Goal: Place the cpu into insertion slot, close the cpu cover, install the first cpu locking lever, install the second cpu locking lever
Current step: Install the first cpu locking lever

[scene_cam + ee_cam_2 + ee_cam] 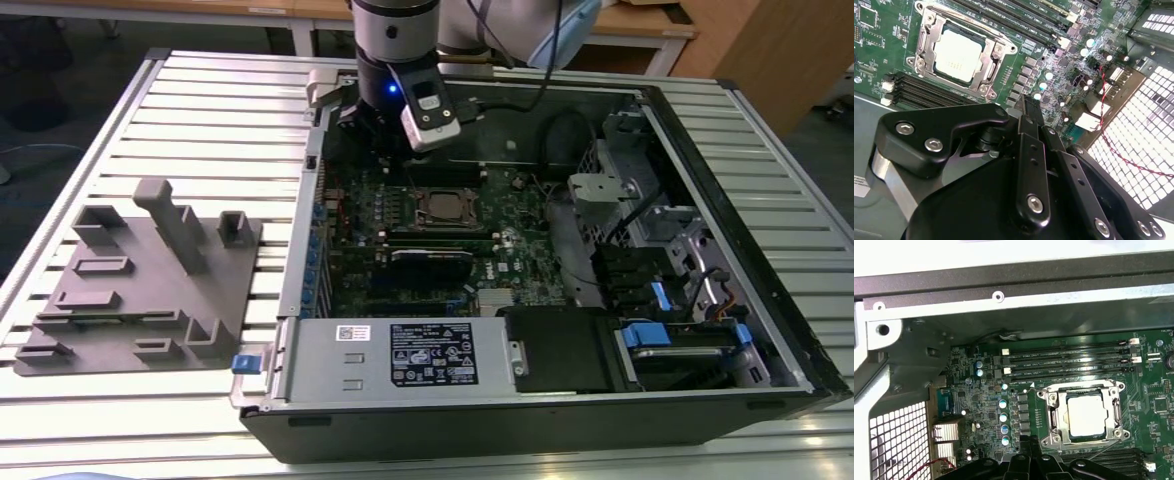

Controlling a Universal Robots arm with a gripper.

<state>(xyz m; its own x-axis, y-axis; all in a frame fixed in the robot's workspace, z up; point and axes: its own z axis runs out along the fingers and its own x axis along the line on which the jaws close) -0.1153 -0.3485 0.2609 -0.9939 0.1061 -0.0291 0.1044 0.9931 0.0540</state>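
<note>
The cpu (956, 52) lies flat in the insertion slot (441, 208) on the green motherboard, its pale metal top showing in both wrist views (1085, 415). The silver cpu cover (1116, 412) lies down around it as a frame, with the chip showing through its window. A thin wire lever (1106, 449) slants along the socket edge nearest my gripper. My gripper (1027, 106) hangs above the board beside the socket, a short way from it. Its black fingers (1026, 444) are shut together with nothing between them. In the exterior view the gripper (384, 145) is behind the socket.
The open computer case (747, 250) lies on a slatted metal table. Long black memory slots (1064, 360) run beside the socket. A perforated case wall (1149, 130) with a red wire stands close by. A grey fixture block (140, 280) sits at the exterior view's left.
</note>
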